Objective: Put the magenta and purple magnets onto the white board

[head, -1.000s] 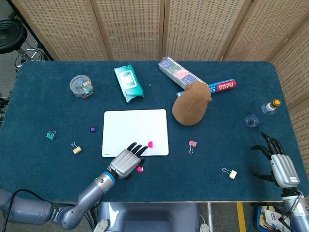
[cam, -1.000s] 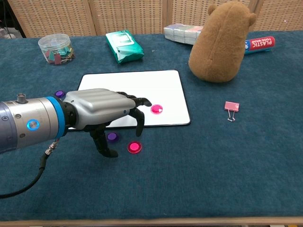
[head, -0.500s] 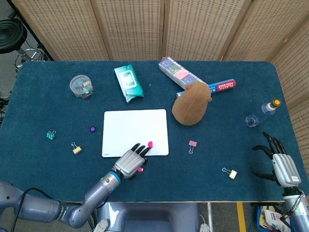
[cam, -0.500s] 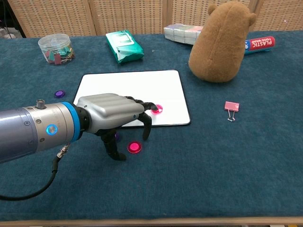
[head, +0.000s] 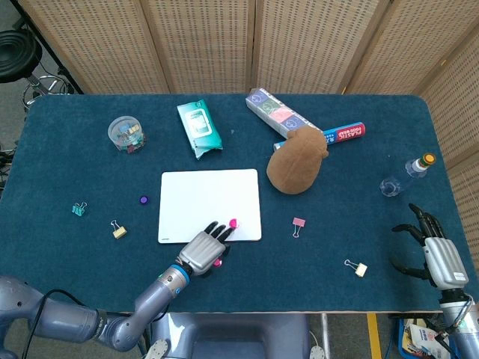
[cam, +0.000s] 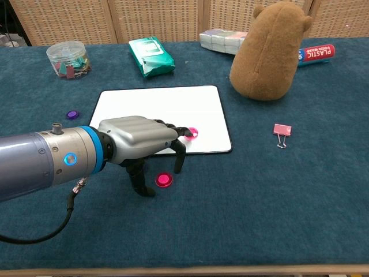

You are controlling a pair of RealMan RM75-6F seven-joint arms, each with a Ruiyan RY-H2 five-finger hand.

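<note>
The white board [head: 209, 202] [cam: 158, 107] lies mid-table. One magenta magnet [head: 233, 223] [cam: 192, 133] sits on its near right corner, with my left hand's fingertips [cam: 180, 131] right at it. A second magenta magnet [head: 217, 262] [cam: 164, 179] lies on the cloth just below the board, beneath my left hand [head: 202, 251] [cam: 137, 137]. That hand arches over it with fingers apart, thumb down at the cloth, holding nothing I can see. A purple magnet [head: 143, 200] [cam: 72, 114] lies left of the board. My right hand [head: 438, 254] hangs open over the table near its right edge.
A brown plush toy [head: 297, 163] [cam: 270, 52] stands right of the board. A pink binder clip [head: 299, 224] [cam: 282, 131] lies beside it. A green wipes pack [head: 199, 128], a clip jar [head: 126, 134], boxes and a tube [head: 346, 132] line the back.
My left hand has shifted right and lower over the board's front edge. It now hides a purple magnet that lay beside the loose magenta one. The right hand barely moved.
</note>
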